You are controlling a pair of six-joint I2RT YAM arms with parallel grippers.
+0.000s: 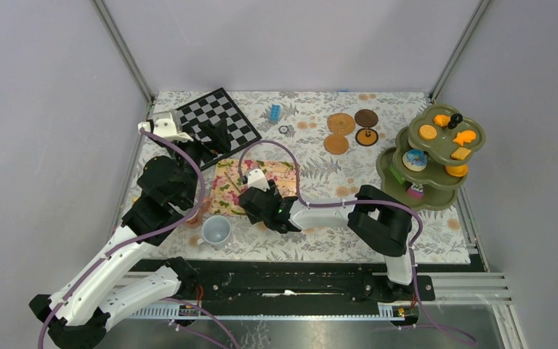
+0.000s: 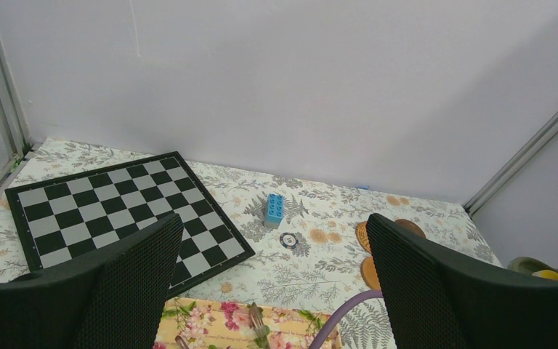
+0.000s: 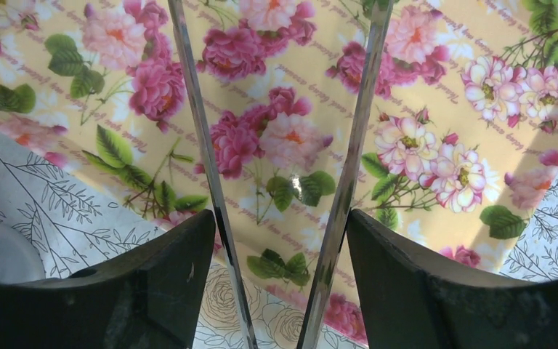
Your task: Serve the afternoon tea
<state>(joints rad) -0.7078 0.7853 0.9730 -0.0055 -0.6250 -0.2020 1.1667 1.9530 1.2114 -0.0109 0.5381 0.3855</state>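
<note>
Left gripper (image 2: pixel 273 236) spread wide, empty; right gripper (image 3: pixel 280 222) straddles shiny metal tongs (image 3: pixel 205 167) on the yellow floral mat (image 3: pixel 436 87), grip impossible to tell; pale ceramic mug (image 1: pixel 216 231) sits lower left, top view.

Back left: the chessboard (image 1: pixel 221 116) lies flat under the left gripper (image 2: pixel 274 222), with open air above.
Back middle: the blue brick (image 1: pixel 275 112) and coasters (image 1: pixel 341 123) sit low, with bare cloth between them.
Right side: the tiered stand (image 1: pixel 436 193) rises tall.
Near left: the mug (image 1: pixel 216 231) crowds the left arm.
Right gripper (image 3: pixel 276 218): both arms of the tongs (image 3: pixel 203 145) run between its fingers, possibly touching.
</note>
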